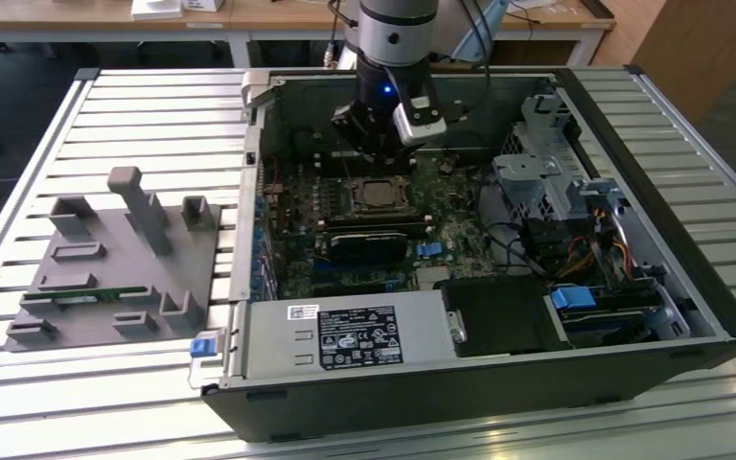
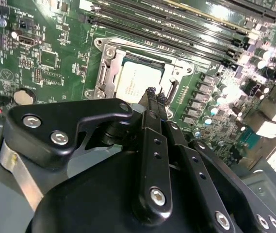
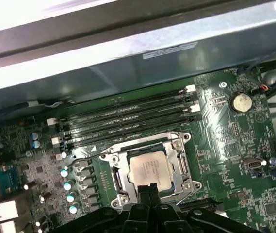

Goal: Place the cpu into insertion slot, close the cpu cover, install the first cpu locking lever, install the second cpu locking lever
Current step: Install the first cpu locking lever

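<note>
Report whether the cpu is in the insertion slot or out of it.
In. In the first wrist view the cpu lies flat and square inside the insertion slot, with the slot's rim showing on either side of it.

no readable txt, PSU label (image 1: 356, 337) illegible

Silver cpu (image 3: 149, 168) in the insertion slot (image 3: 117, 177), claw (image 3: 150, 187) at its edge

The exterior view looks down at a slant from above and some way off at the open computer case (image 1: 496, 398) on the slatted desk (image 1: 138, 125). Both wrist views sit close above the motherboard, looking along the pincer (image 2: 152, 92) (image 3: 150, 187). They share the cpu (image 2: 135, 80) (image 3: 150, 167) and the memory slots (image 2: 176, 29) (image 3: 128, 121).
</note>
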Controlling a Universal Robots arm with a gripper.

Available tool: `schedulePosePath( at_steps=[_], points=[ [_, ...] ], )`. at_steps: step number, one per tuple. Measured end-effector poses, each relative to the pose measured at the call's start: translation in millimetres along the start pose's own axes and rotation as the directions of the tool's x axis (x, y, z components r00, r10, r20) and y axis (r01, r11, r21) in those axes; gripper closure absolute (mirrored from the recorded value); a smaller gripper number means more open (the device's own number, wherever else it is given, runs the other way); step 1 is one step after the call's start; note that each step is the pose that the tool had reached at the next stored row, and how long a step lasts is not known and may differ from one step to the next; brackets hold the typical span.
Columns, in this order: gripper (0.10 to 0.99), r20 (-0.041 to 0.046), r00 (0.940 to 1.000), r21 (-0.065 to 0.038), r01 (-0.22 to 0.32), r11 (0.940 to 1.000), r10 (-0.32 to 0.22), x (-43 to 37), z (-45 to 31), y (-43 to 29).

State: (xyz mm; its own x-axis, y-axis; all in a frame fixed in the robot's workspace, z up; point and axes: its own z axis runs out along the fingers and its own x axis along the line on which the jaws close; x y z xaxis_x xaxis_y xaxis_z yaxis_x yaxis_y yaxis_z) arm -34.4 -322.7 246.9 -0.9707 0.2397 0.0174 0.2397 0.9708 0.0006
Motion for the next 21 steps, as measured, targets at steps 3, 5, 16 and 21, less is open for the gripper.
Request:
schedulePosePath(
  at_steps=[3, 5, 16, 21],
  points=[
    [0.980, 0.0006, 0.9995, 0.001, 0.031, 0.9995, -0.031, 0.0, -0.1, -0.1],
    [0.980, 0.0012, 0.9986, 0.001, 0.054, 0.9986, -0.054, 0.0, -0.1, -0.2],
    [0.980, 0.0155, 0.9896, 0.001, 0.143, 0.9897, -0.143, 0.3, 0.1, -0.3],
    [0.980, 0.0325, 0.9885, -0.038, 0.149, 0.9881, -0.148, 2.0, 0.5, -0.7]
  ],
)
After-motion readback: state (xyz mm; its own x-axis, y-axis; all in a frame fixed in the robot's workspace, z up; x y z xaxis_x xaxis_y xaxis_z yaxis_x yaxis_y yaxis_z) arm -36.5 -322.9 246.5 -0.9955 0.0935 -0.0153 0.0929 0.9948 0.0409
